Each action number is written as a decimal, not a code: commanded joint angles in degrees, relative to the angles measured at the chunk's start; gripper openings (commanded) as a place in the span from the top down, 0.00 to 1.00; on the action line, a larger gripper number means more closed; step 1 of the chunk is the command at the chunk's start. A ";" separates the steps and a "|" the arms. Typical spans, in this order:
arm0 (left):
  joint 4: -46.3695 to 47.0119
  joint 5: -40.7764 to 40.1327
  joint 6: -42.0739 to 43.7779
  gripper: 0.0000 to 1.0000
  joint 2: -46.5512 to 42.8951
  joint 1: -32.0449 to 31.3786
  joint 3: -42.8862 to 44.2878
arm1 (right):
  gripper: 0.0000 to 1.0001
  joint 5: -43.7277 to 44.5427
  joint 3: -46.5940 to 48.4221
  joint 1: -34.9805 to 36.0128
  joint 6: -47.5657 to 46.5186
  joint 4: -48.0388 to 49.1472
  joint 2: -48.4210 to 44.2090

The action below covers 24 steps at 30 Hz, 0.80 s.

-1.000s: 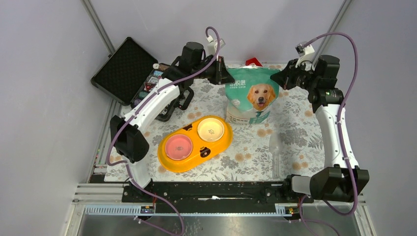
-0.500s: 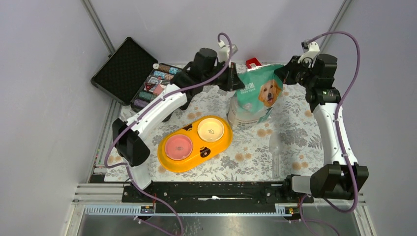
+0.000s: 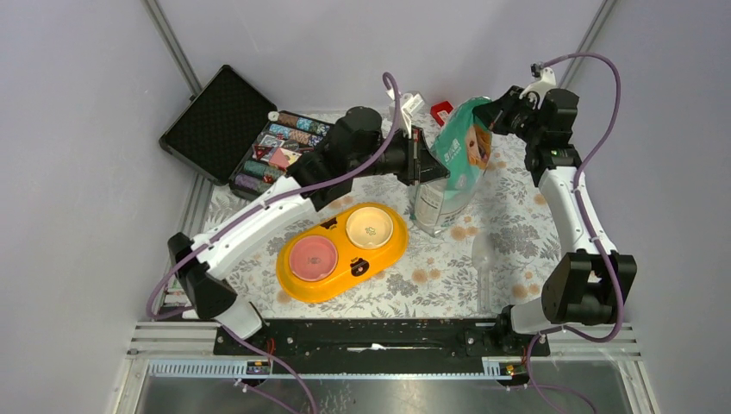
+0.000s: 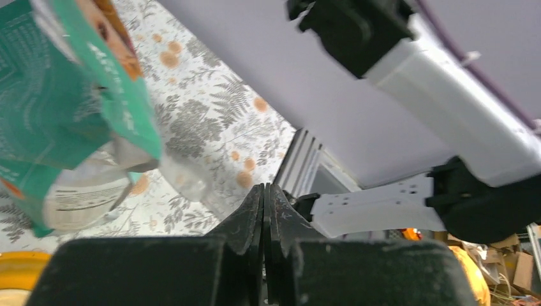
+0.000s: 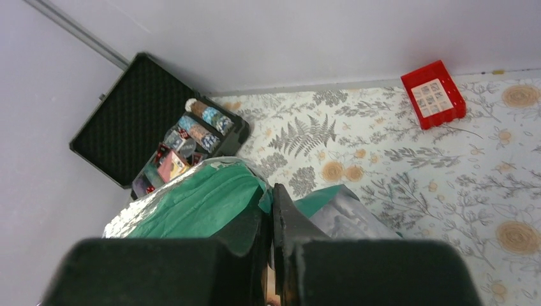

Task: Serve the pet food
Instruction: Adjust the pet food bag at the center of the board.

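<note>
Arms both outstretched: right gripper (image 5: 271, 191) clamped on tilted pouch (image 3: 452, 159) top, left gripper (image 4: 263, 191) closed beside it.

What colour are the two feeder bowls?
Left bowl pink, right bowl cream; clearest in the top view.

A yellow feeding dish (image 3: 297, 289) sits on a flowery cloth (image 3: 517, 224), near the middle. It has two round bowls side by side. The pink bowl (image 3: 313, 256) is on the left and the cream bowl (image 3: 371, 228) is on the right. A clear plastic scoop (image 3: 483, 259) lies on the cloth to the right of the dish. Far on the left, a black case (image 3: 215, 116) lies open, with little colorful things (image 3: 280, 147) packed in rows. A small red box (image 3: 442, 109) sits at the far edge.
</note>
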 commanded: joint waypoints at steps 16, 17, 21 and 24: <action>-11.62 -11.12 6.54 0.39 -0.25 -0.71 11.18 | 0.59 -1.21 -4.37 -0.62 -1.56 9.56 -4.58; -11.74 -11.71 6.74 0.31 -0.25 -0.59 11.34 | 0.53 -1.01 -4.23 -0.62 -1.69 9.16 -4.88; -11.83 -10.40 6.69 0.19 0.69 0.49 11.99 | 0.44 5.70 -3.26 -0.62 -3.57 3.79 -6.44; -12.01 -8.56 5.99 0.19 2.14 0.99 13.48 | 0.40 9.65 -2.04 -0.62 -5.49 -1.12 -7.73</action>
